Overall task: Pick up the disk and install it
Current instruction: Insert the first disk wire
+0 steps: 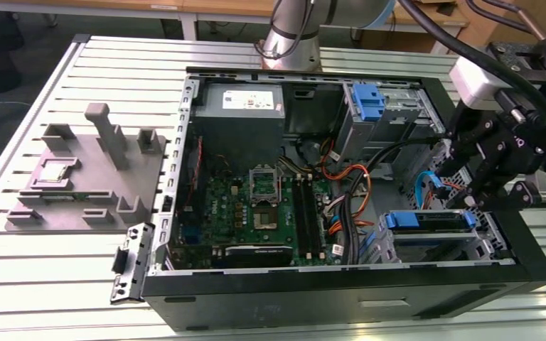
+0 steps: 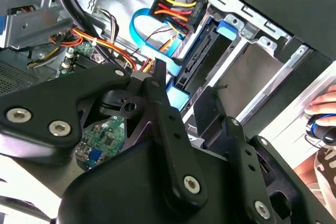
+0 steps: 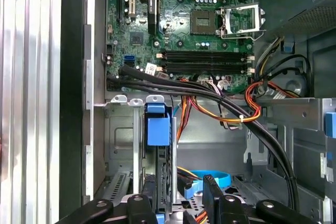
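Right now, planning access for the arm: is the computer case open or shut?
Open: the computer case has no side cover, and its motherboard lies exposed in the exterior view.

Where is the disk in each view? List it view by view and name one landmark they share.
Exterior view: the disk sits inside the computer case, in the corner at the exterior view's right.
First wrist view: the disk stands edge-on, its blue bracket towards the motherboard.
Second wrist view: the disk lies along a silver wall.
Shared landmark: the looped blue cable beside it.
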Robot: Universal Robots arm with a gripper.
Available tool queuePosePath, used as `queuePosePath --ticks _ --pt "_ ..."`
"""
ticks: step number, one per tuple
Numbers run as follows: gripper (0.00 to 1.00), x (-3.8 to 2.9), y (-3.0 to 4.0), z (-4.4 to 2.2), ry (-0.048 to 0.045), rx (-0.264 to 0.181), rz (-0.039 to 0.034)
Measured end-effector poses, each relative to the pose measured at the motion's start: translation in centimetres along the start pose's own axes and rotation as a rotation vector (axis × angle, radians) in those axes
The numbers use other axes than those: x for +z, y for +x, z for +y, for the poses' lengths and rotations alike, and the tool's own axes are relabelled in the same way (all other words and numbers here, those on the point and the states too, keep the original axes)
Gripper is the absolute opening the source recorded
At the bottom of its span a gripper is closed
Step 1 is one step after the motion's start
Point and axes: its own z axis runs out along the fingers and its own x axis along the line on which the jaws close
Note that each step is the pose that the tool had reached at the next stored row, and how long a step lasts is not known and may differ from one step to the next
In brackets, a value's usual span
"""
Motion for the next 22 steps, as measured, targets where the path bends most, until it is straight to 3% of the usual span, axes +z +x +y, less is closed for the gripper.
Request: queuePosePath --ticks 11,22 --pt "0.49 0.43 0.02 -0.88 0.0000 0.000 0.0002" --pt "0.49 1.04 0.09 -0.93 0.0000 0.000 0.0003"
